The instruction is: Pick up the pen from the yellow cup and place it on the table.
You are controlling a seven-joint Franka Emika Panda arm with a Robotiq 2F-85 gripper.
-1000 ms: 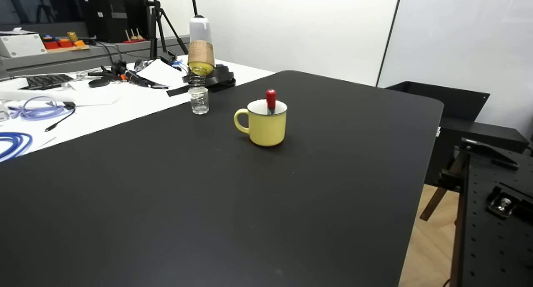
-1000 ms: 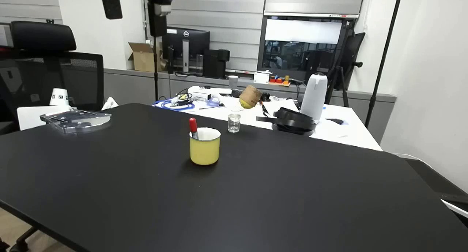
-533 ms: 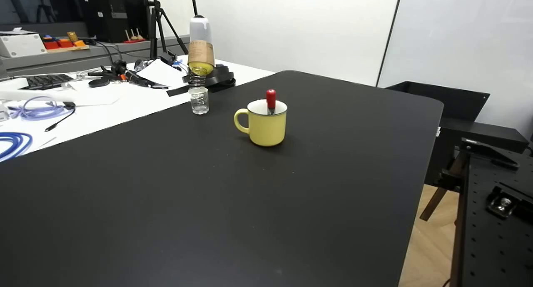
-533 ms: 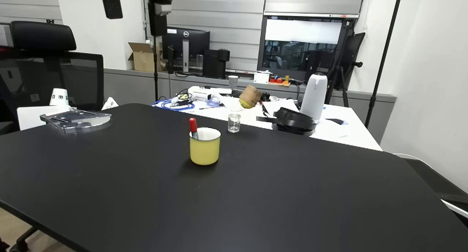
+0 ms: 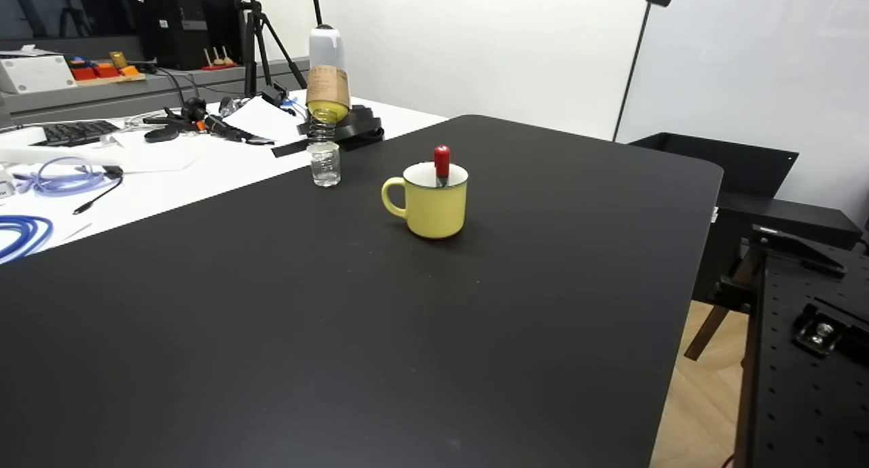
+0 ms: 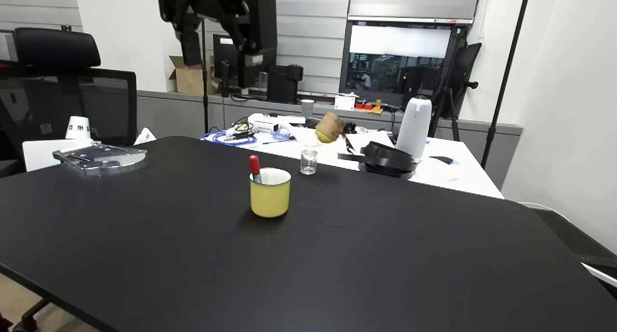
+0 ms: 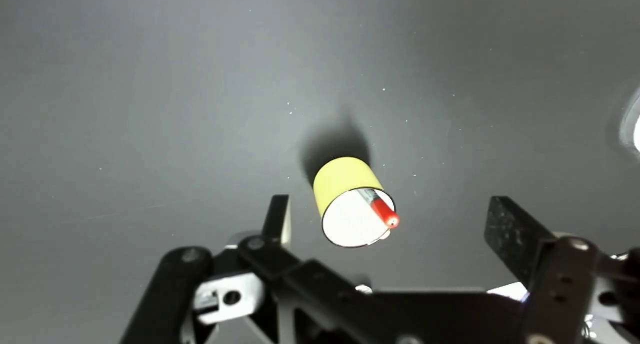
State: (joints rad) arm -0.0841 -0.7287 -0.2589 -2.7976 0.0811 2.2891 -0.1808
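1. Inside the yellow cup (image 6: 270,200), the pen (image 6: 256,169) hides its lower end!
2. Above the cup in an exterior view, the top edge slices off the arm (image 6: 220,73)!
3. Wrist view, right of the cup: a pale object (image 7: 631,127), cut off, unidentifiable!

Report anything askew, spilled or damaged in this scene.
In an exterior view, the brown-and-yellow object looks askew: it leans well off vertical; what supports it, I cannot tell. The yellow mug stands upright. I see no spill or clear damage.
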